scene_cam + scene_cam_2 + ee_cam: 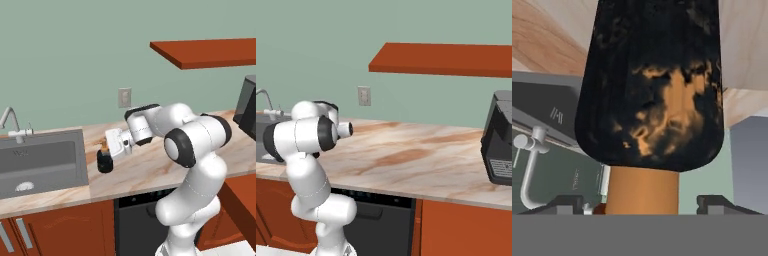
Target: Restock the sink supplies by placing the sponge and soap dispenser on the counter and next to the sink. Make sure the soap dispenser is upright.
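Observation:
The soap dispenser point(105, 161), a squat black bottle with a tan pump top, stands upright on the counter point(145, 172) just right of the sink point(45, 157). My gripper point(104, 146) reaches in from the right at the height of the pump top. In the hand view the bottle point(652, 85) appears inverted, and its tan neck sits between my fingertips point(568, 204). A gap shows on both sides of the neck, so the gripper point(641, 204) is open. The sponge is out of view.
A curved silver faucet point(11, 121) rises at the sink's back left. A wall outlet point(125, 97) is behind the hand. A red-brown shelf point(210, 52) hangs above on the right, and a black coffee machine point(498, 145) stands at the counter's far right.

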